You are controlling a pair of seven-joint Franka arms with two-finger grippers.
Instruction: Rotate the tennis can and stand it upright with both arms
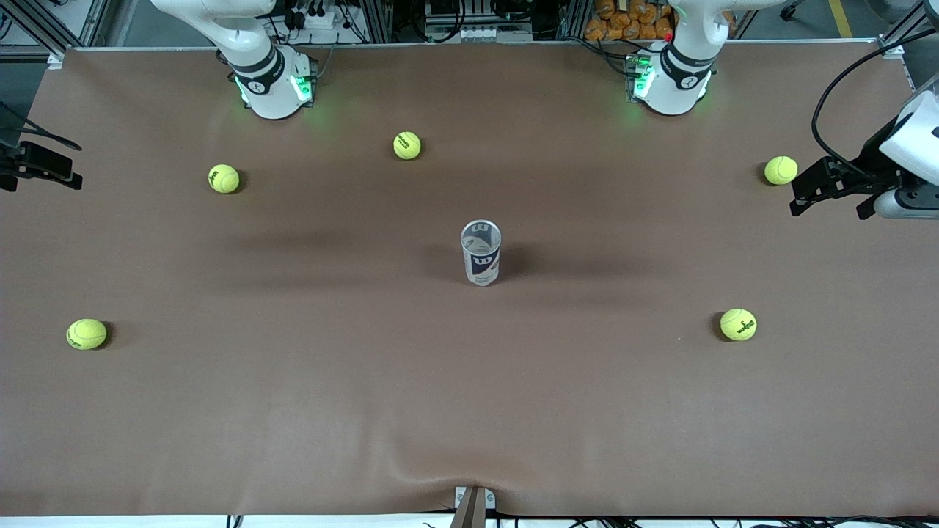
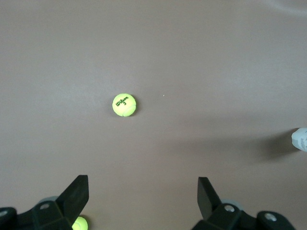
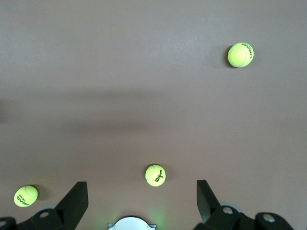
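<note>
The tennis can (image 1: 481,253) stands upright at the middle of the brown table, open silvery rim up and navy band low on its side. A sliver of the can (image 2: 301,139) shows at the edge of the left wrist view. My left gripper (image 1: 832,204) hangs open and empty over the left arm's end of the table, well apart from the can; in its own view the left gripper (image 2: 143,180) has bare table between its fingers. My right gripper (image 3: 141,184) is open and empty, high over the table in front of the right arm's base (image 3: 128,223), and at the left edge of the front view.
Several yellow tennis balls lie scattered: one (image 1: 407,145) between the bases, one (image 1: 224,178) near the right arm's base, one (image 1: 780,170) beside the left gripper, one (image 1: 738,324) and one (image 1: 86,334) nearer the camera. The right gripper (image 1: 33,165) juts in at the right arm's end.
</note>
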